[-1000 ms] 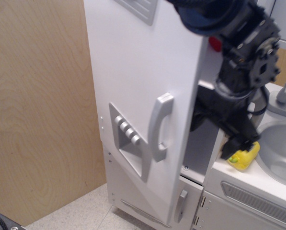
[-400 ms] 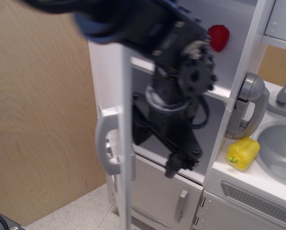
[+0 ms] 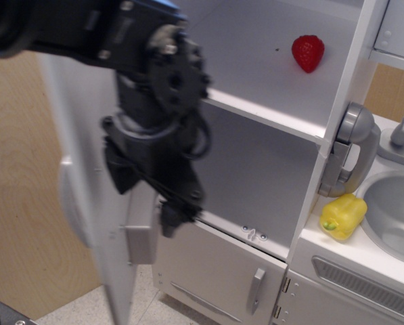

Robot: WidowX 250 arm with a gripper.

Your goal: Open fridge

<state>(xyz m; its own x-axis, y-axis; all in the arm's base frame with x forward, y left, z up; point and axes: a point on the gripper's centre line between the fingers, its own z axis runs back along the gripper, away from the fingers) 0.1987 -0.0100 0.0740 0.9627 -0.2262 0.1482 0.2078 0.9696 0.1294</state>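
Observation:
The tall white fridge (image 3: 269,162) stands with its large door (image 3: 86,176) swung wide open to the left, inner face toward me. Its silver handle and dispenser panel are on the hidden outer side. Inside are a white shelf (image 3: 269,115) and a red strawberry (image 3: 308,52) on the upper level. My black gripper (image 3: 169,220) hangs fingers-down just inside the door's free edge, in front of the lower compartment. Its fingers are wide open and hold nothing.
The smaller lower white door with a short handle (image 3: 256,290) is closed below. A grey handset (image 3: 350,149) hangs on the fridge's right post. A yellow pepper (image 3: 342,215) lies beside the sink (image 3: 394,210) and faucet (image 3: 401,130). A wooden wall (image 3: 19,203) is at left.
The fridge door has swung from partly open to wide open leftward. My arm moved left with it, from beside the sink to the door's inner side.

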